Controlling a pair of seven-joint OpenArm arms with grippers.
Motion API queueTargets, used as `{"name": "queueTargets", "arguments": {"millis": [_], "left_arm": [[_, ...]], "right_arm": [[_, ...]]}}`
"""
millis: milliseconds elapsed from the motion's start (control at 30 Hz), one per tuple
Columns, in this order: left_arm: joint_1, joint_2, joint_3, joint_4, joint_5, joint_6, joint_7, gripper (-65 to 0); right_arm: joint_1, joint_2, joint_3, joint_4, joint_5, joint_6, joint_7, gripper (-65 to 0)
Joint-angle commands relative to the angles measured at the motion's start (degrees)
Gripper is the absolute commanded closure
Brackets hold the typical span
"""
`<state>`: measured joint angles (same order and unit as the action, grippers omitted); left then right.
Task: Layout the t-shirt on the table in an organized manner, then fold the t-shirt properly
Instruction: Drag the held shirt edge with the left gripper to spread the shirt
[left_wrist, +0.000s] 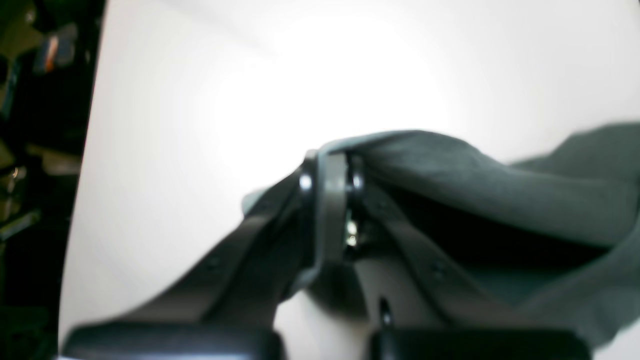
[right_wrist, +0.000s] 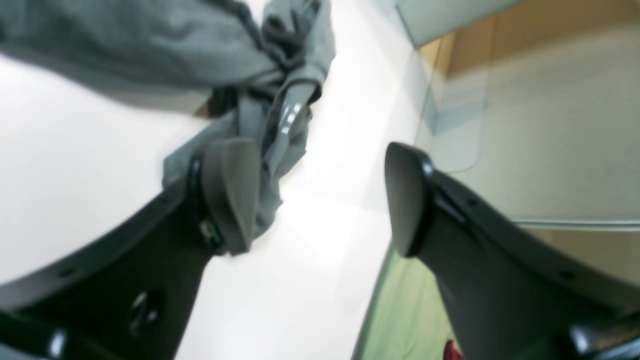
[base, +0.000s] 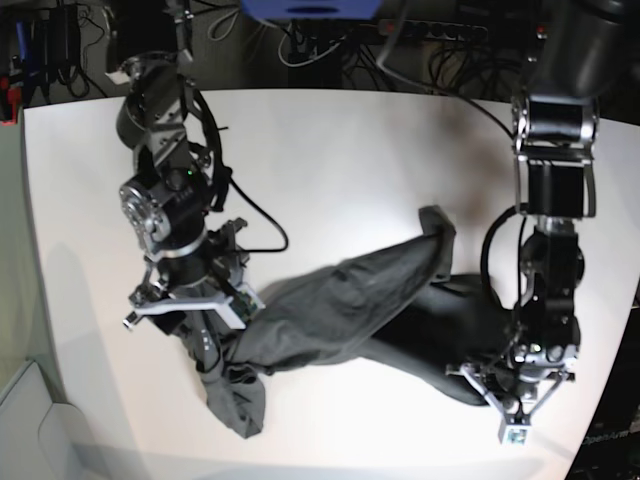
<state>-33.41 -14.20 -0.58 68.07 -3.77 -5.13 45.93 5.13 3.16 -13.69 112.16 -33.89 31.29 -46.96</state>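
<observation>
White matte bench (base: 330, 150) with rounded corners, filling most of the base view; bright glare on its surface in the left wrist view. Beyond the far edge, dark clutter of cables and black boxes. Along the near left edge, a pale grey-green floor strip; in the right wrist view, green floor, a pale panel and a tan wall off the bench's edge.

Dark charcoal t-shirt (base: 340, 310) bunched and twisted across the near half of the bench, stretched as a thick diagonal band from the lower left up to a small raised tip near the centre right, with a flatter dark mass spreading toward the lower right. Deep folds and creases throughout; nothing laid flat. A lump of cloth at the lower left end, beneath the right arm's wrist.

Left gripper (left_wrist: 330, 200), at the base view's right, jaws pressed together on a fold of the t-shirt, cloth draping away to one side. Right gripper (right_wrist: 320, 200), at the base view's left, jaws spread wide, nothing between them; grey cloth bunched on the bench below it.
</observation>
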Motion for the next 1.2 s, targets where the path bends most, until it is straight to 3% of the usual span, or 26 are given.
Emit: {"name": "queueTargets", "arguments": {"millis": [0,267,333,400,467,600,667,733,1067,1167], "left_arm": [[-3.29,-0.09,-0.17,-2.53,0.30,0.42,-2.90,-0.9],[-13.40,0.61,-0.26,-32.25,0.21,0.51,-21.62,-1.4],[-14.20,1.05,-0.26,-36.56,0.21,0.51,-26.37,-1.5],[-14.20,1.05,-0.26,-36.91,0.21,0.51,-27.25,-4.2],[-14.11,1.05,-0.43,-36.91,-0.23,0.51,-27.25,-14.8],[-13.67,1.14,-0.26,-35.85,-0.32,0.16,-27.25,-51.1],[-11.47,1.14,-0.26,-33.30,-0.32,-0.02,-27.16,-65.0],[-8.83,1.14,-0.26,-28.73,-0.32,-0.02,-25.84,-65.0],[10.77,2.64,-0.08,1.51,0.03,-0.11,-8.17,-65.0],[17.01,2.64,0.27,9.42,0.21,-0.19,-5.62,-65.0]], "right_arm": [[0.37,-0.13,-0.15,1.12,-0.26,-0.56,0.94,-40.4],[-3.41,0.05,0.29,3.05,-0.26,-0.56,0.94,-40.4],[-4.03,0.05,0.29,3.05,-0.26,-0.56,0.94,-40.4],[-4.99,0.05,0.29,3.40,-0.35,-0.56,0.94,-40.4],[-5.70,0.05,0.29,3.67,-0.35,-0.56,0.94,-40.4],[-5.96,-0.04,0.29,3.75,-0.35,-0.56,0.94,-40.4],[-5.96,-0.04,0.29,3.75,-0.35,-0.56,0.94,-40.4],[-5.96,-0.13,0.29,3.75,-0.35,-0.56,0.94,-40.4],[-5.61,-0.21,-0.06,3.75,-0.35,-0.56,1.03,-40.4],[-5.43,-0.21,0.29,3.75,-0.35,-0.56,1.20,-40.4]]}}
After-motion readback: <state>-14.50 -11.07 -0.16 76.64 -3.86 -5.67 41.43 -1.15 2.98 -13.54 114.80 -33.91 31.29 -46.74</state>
